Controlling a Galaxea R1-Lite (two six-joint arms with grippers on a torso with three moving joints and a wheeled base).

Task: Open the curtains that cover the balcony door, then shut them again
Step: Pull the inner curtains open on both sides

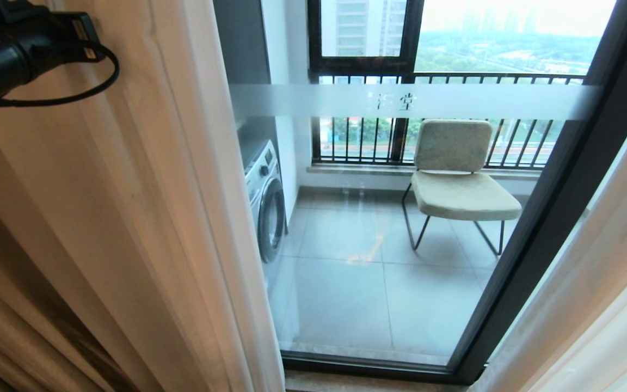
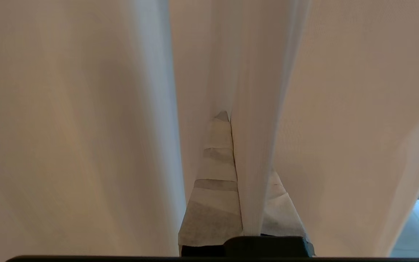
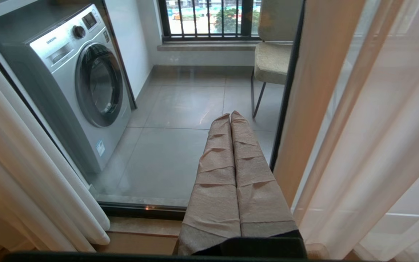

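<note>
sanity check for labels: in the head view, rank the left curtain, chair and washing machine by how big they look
1. left curtain, largest, though nearness to the camera inflates it
2. chair
3. washing machine, smallest; the curtain partly hides it

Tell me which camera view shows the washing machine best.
The right wrist view: the washing machine shows its whole front, with door, dial and panel, behind the balcony door glass. The head view shows only a sliver of it beside the curtains. The left wrist view shows none.

Curtains hang left and right of the balcony door; chair behind it.
</note>
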